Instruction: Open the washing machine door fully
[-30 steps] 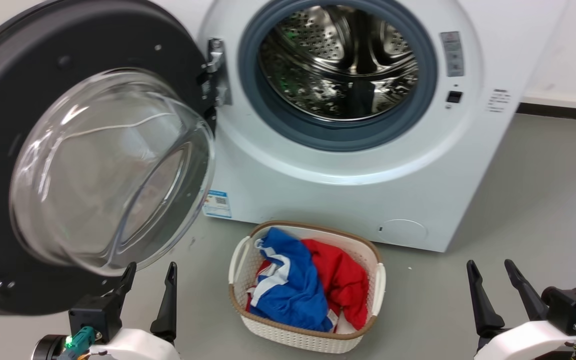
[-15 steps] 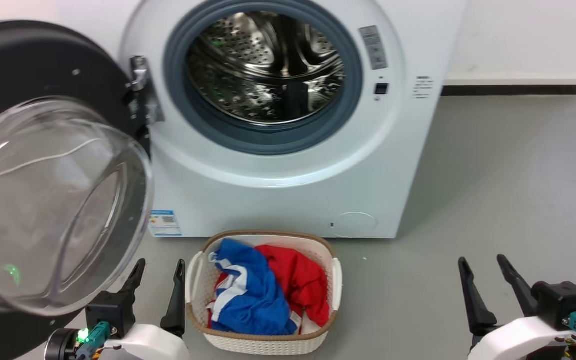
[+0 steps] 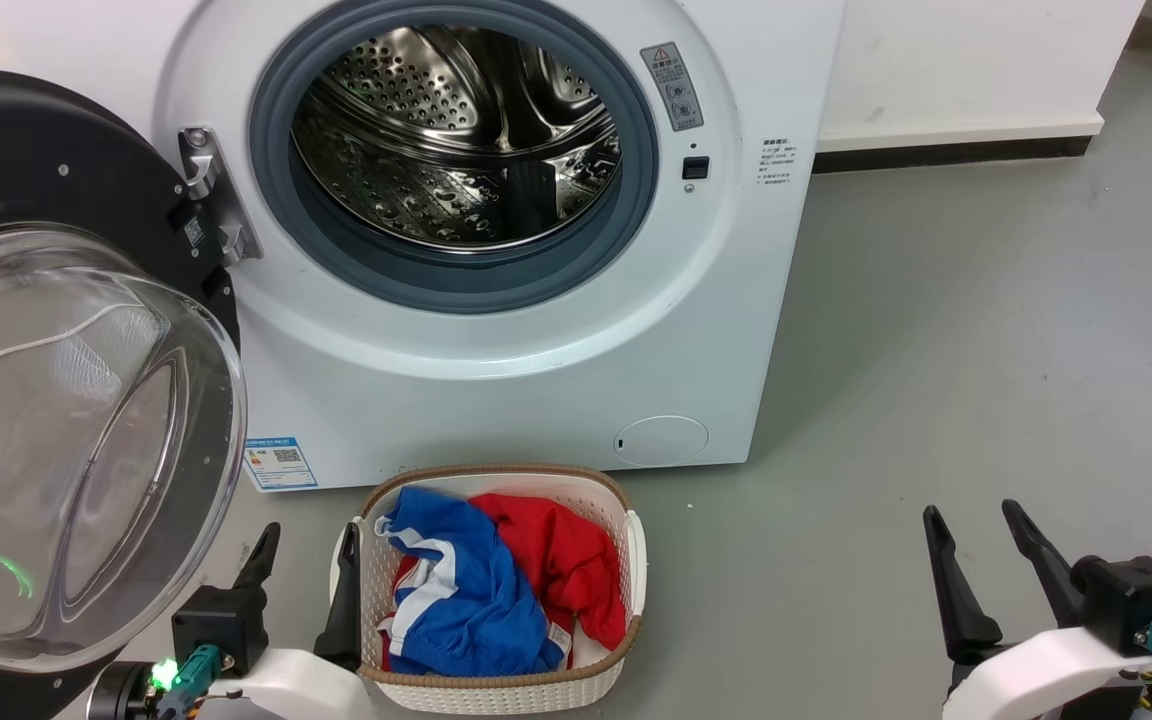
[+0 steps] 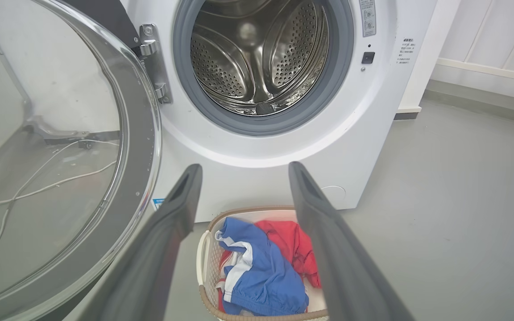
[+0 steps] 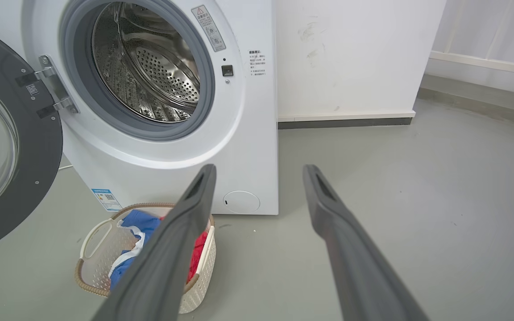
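— Where is the washing machine door [image 3: 56, 400]?
— Up and to the left of the left gripper [image 3: 308, 530]. It stands swung wide on its metal hinge [image 3: 211, 205], with the clear glass bowl bulging toward the robot. Its black rim hangs just beside that gripper's left finger, with a small gap between them.
— And how are the grippers set?
— The left gripper's two dark fingers are spread and hold nothing. The right gripper [image 3: 970, 510] is the same, spread, over the grey floor [image 3: 936, 350] well off to the right.
— What lies ahead of them?
— The washing machine [image 3: 536, 380] stands ahead of the left gripper. Its steel drum [image 3: 456, 130] is open to view inside the grey gasket. A blue label [image 3: 281, 462] sits low on the front, just ahead of the left gripper, and a round cover [image 3: 660, 440] is farther right.
— Anything between the two grippers?
— A white basket [image 3: 636, 560] with a brown rim, on the floor right beside the left gripper. Whether the right finger touches it I cannot tell. A blue garment [image 3: 466, 590] and a red garment [image 3: 561, 560] lie in it, the blue one nearer the left gripper.
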`<state>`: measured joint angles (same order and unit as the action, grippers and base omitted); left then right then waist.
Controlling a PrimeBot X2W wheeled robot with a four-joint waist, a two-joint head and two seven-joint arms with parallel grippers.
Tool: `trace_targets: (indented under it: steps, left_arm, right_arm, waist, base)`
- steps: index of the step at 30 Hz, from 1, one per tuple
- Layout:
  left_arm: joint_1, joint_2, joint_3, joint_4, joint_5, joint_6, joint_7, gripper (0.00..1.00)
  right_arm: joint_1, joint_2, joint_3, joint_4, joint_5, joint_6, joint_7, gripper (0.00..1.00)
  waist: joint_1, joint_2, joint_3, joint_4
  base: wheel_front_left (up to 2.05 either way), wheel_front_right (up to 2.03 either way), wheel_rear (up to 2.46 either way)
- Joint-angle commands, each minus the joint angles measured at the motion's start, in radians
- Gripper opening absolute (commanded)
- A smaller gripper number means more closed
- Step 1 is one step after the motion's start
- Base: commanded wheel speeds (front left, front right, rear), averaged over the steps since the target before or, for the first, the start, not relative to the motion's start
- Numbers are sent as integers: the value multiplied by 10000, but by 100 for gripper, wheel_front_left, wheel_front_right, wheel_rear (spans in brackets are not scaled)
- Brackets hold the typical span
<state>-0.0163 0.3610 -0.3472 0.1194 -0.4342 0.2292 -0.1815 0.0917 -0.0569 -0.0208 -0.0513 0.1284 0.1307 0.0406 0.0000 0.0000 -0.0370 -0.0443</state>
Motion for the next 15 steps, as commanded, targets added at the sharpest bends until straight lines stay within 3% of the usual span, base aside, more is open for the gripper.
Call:
trace_targets:
  steps: [1, 15]
  left_arm:
    - [-135, 1, 21, 33, -8, 18, -74, 100]
    - [-120, 65, 32, 14, -58, 150, -154, 100]
  right_arm:
    - [-83, -23, -17, -59, -79, 1, 8, 100]
    - [7, 0, -47, -121, -53, 1, -3, 100]
  waist:
    - [0, 0, -8, 13]
    - [0, 0, -23, 135]
  base:
    - [0, 0, 0]
    - [0, 0, 0]
